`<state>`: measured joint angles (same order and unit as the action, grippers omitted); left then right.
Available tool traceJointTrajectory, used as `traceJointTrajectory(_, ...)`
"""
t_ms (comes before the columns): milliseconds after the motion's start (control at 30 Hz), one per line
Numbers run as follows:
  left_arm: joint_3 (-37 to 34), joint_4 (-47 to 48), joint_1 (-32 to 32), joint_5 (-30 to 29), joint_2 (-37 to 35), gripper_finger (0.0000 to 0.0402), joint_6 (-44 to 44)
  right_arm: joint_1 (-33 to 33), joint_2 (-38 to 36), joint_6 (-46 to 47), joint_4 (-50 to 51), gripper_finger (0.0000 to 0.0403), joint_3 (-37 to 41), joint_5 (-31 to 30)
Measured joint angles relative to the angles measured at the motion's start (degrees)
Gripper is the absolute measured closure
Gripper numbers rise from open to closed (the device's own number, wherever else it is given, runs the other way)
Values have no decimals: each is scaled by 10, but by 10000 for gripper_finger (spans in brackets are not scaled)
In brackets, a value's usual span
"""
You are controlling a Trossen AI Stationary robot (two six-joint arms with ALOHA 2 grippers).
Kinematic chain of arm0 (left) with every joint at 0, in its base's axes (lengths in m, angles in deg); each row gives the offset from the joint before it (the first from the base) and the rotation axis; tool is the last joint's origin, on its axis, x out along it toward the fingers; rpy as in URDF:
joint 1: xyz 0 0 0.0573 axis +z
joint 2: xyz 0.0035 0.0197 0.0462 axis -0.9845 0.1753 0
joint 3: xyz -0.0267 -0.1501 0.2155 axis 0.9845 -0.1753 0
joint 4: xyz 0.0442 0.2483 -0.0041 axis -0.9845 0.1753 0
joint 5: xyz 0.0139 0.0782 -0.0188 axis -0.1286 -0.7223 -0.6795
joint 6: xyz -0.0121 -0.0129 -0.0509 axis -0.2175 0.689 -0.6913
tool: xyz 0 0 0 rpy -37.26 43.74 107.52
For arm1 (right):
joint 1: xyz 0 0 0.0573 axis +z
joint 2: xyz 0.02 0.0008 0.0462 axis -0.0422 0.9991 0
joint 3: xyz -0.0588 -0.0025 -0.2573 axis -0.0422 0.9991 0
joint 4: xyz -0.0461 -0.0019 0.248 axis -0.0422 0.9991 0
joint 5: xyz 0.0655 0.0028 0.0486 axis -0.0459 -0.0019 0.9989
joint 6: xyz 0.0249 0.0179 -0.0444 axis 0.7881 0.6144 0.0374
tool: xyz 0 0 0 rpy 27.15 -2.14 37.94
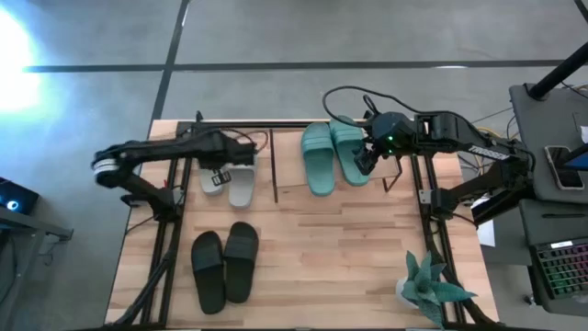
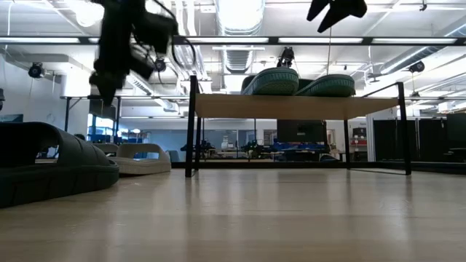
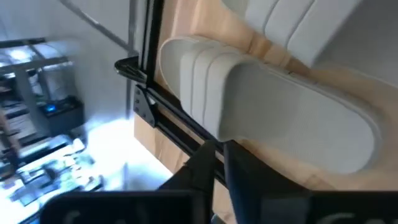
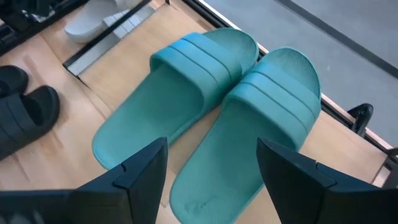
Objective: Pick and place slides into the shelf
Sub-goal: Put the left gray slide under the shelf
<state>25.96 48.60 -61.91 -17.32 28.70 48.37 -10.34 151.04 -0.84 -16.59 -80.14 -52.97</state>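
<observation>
Hovering above teal pair (image 4: 211, 118), right gripper (image 1: 366, 162) stands released, fingers (image 4: 140, 168) spread wide, nothing between them. Teal pair sits side by side on plank top of shelf (image 2: 291, 106), judged delivered. Left gripper (image 1: 219, 175) well above grey pair (image 1: 230, 182), fingers (image 3: 208, 168) drawn together clear of straps; grasp cannot tell. Grey pair on table beside shelf. Black pair (image 1: 223, 262) nearer front, untouched. Plant (image 1: 427, 285) at right corner.
</observation>
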Motion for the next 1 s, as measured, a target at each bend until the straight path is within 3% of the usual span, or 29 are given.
traceJointTrajectory(267, -1, -4, 23, -26, 108, 258, -47, 0, 0, 32, 34, 165, 0, 16)
traceJointTrajectory(433, -32, -13, 62, -38, 117, 206, -55, 0, 0, 55, 48, 165, 0, 25)
traceJointTrajectory(700, -144, -163, 105, -35, 28, 194, 17, -4, 0, 62, 51, 165, 0, 25)
traceJointTrajectory(1000, -174, -266, 134, -52, 12, 194, 108, -42, 1, 62, 33, 165, 0, 24)
